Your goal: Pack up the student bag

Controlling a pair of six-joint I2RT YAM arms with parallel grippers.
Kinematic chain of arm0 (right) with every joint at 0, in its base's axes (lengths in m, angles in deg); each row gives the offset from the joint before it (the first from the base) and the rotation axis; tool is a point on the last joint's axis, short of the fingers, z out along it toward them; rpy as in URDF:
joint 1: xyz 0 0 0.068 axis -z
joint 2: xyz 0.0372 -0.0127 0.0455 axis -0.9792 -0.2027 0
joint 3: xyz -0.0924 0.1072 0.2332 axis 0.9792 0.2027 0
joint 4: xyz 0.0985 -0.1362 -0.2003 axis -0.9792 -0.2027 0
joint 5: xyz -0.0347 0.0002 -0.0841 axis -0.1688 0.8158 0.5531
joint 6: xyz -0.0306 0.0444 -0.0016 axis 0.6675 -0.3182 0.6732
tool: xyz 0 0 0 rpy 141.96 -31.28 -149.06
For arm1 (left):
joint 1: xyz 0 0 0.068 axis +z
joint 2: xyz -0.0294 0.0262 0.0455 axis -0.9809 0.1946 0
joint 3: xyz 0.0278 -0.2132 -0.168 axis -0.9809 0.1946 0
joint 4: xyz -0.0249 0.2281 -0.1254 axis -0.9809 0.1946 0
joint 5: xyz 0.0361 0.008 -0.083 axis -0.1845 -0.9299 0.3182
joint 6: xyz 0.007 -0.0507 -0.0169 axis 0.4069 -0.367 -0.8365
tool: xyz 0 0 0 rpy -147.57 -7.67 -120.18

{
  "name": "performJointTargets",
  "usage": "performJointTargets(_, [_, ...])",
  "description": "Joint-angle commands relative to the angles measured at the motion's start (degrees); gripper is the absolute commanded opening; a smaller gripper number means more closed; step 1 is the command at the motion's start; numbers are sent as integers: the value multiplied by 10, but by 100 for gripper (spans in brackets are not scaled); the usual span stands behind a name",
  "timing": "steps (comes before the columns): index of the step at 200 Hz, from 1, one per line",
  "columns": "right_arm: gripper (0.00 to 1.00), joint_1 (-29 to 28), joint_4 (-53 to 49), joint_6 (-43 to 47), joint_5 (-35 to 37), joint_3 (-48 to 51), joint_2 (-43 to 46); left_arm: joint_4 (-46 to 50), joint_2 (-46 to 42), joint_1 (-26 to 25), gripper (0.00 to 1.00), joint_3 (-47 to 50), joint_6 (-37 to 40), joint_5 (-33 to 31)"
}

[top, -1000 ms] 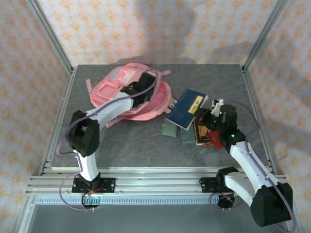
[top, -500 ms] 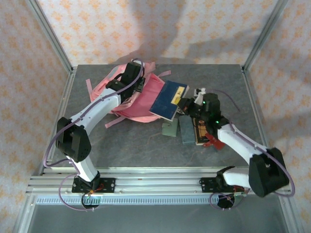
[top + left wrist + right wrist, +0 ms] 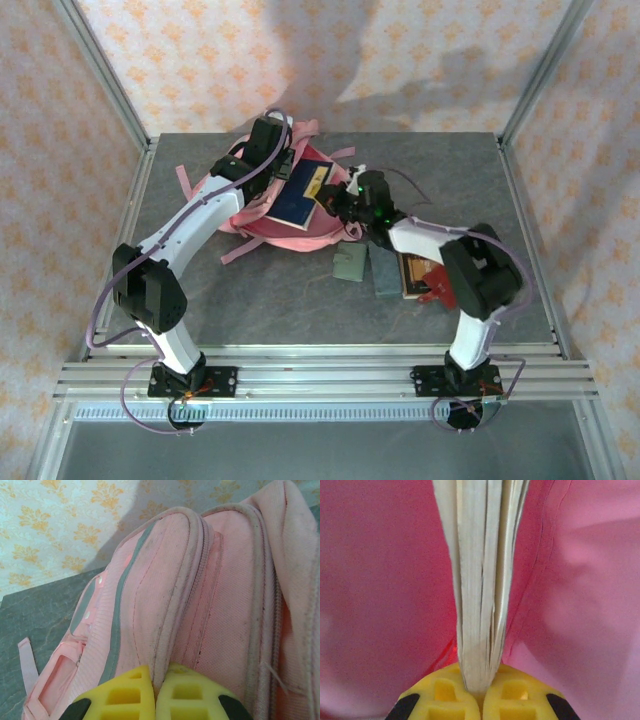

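Note:
The student bag point(image 3: 300, 232), a large pink backpack, lies at the back left of the table. My left gripper point(image 3: 283, 168) is shut on the bag's upper rim and holds the opening up; in the left wrist view its yellow fingertips point(image 3: 156, 680) pinch a pink seam of the bag point(image 3: 210, 580). A blue book point(image 3: 298, 197) with a yellow label sits partly inside the opening. My right gripper point(image 3: 338, 198) is shut on the book's right edge. In the right wrist view the book's pale page edges point(image 3: 480, 580) rise from the gripper point(image 3: 481, 690), with pink bag lining point(image 3: 385, 580) on both sides.
Right of the bag lie a green block point(image 3: 350, 265), a grey-blue block point(image 3: 382, 272), a brown book point(image 3: 413, 272) and a red item point(image 3: 438, 287). Pink straps point(image 3: 183, 178) trail off the bag to the left. Metal frame posts stand at the table's corners.
My right arm has carried the blue book leftward from the table's right side into the bag's opening. My left gripper has raised the bag's rim toward the back.

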Motion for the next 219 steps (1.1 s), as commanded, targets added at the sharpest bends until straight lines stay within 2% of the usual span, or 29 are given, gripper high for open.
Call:
performJointTargets(1, [0,-14,44,-51,21,-77,-62,-53,-44,1,0,-39,-8,-7])
performJointTargets(31, [0,-37,26,-92,39,-202,-171,-53,-43,0,0,-37,-21,7])
performJointTargets(74, [0,-66,-92,-114,64,-453,-339,-51,-46,0,0,-31,-32,19])
performJointTargets(115, [0,-76,-236,-116,81,-746,-502,-60,-55,0,0,-7,-38,25])
performJointTargets(121, [4,-76,-246,-120,81,-771,-518,-60,-55,0,0,-6,-38,24])
performJointTargets(140, [34,-76,-249,-120,71,-776,-529,-63,-56,1,0,1,-39,24])
performJointTargets(149, [43,-76,-266,-101,66,-771,-522,-65,-57,0,0,5,-40,23])
performJointTargets(161, [47,-76,-287,-69,62,-751,-499,-69,-59,0,0,13,-40,21])
performJointTargets(187, [51,-75,-300,-13,75,-647,-417,-73,-60,1,0,26,-40,14])
performJointTargets(219, [53,-74,-291,4,90,-553,-350,-79,-63,1,0,34,-40,16])
